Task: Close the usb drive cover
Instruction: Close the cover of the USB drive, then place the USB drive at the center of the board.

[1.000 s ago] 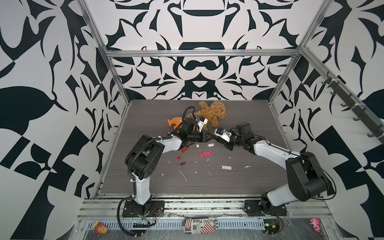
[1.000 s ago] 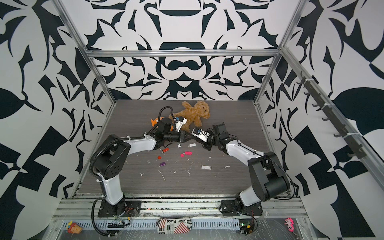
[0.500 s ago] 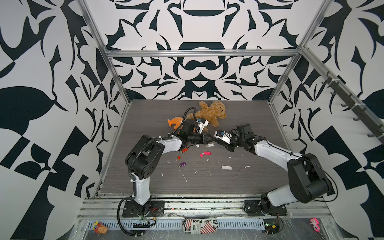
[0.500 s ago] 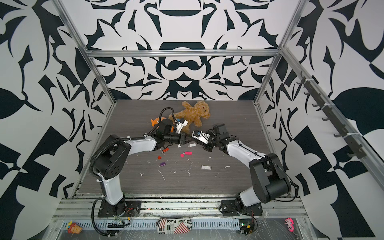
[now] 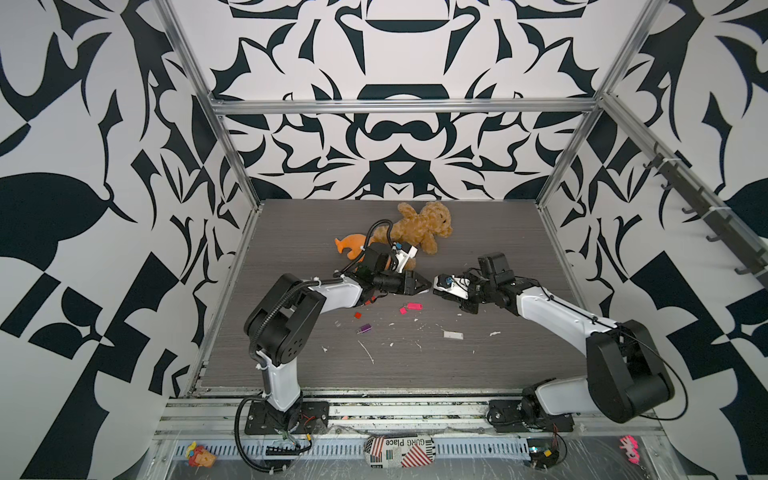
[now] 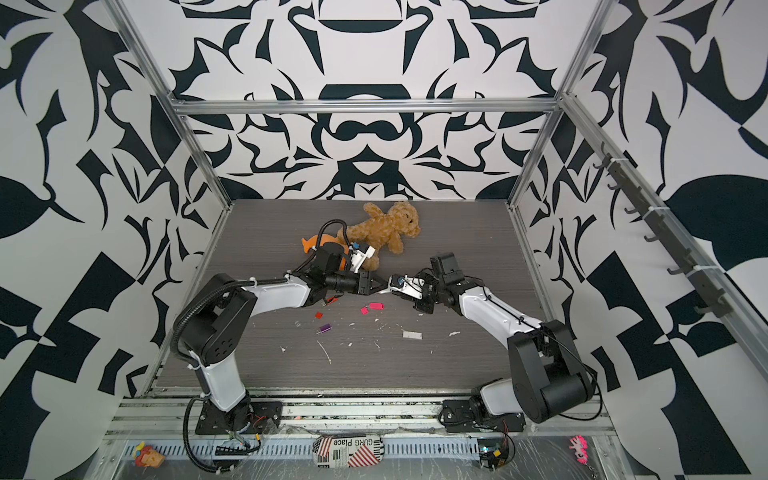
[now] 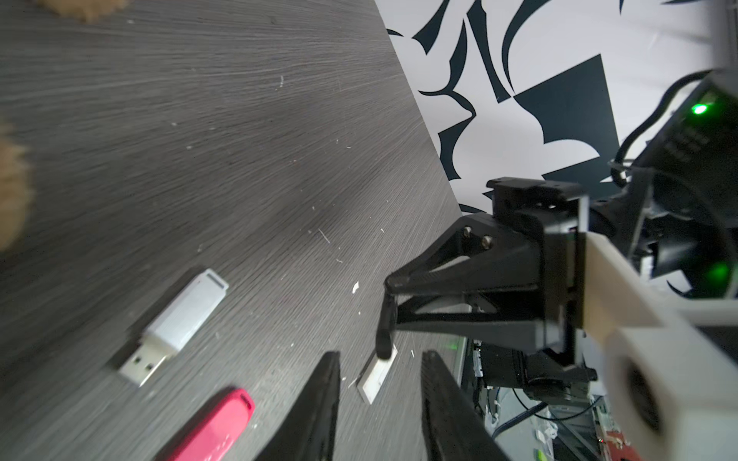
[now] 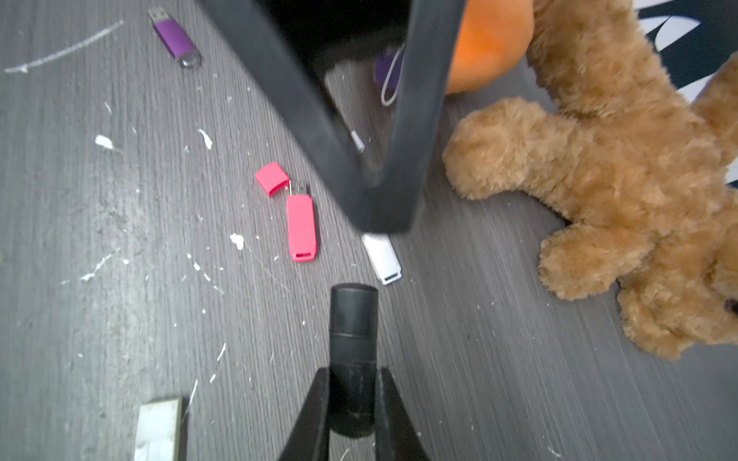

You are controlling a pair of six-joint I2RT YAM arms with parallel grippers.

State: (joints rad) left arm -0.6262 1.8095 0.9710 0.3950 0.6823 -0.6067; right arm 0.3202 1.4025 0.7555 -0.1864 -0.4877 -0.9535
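USB drive point(image 8: 353, 351): a black stick with a ring seam near its free end, which I read as the cap sitting on the body. It seems to be held clear of the table point(image 5: 478, 374), just in front of the teddy bear point(image 5: 419, 230) on the side of the arm bases.
Right gripper point(image 8: 353, 373): its fingers are pressed together on the rear of the drive, and the capped end sticks out toward the other arm.
Left gripper point(image 7: 381, 355): its fingers are apart and hold nothing. They are aimed at the drive's free end, and the right wrist view appears to show a gap between its tips and the cap.
Seam: it looks narrow and even on the visible side. The far side is hidden, so full seating is only a judgement.
Step in hand: most likely clearing the left gripper from the capped end and checking the fit.
Doing it well: draw the left fingers back straight along the drive's axis, with no sideways swing that could catch the cap. The right grip should stay firm and not twist.
If the cap sits proud: bring the left fingers together and press squarely on the cap's end, along the axis and against the right grip.
Clutter: a white USB drive point(image 7: 185, 315) with a bare plug, a pink USB drive point(image 8: 301, 227) and a loose pink cap point(image 8: 271, 178) lie on the table in front of the teddy bear. Stay above them.
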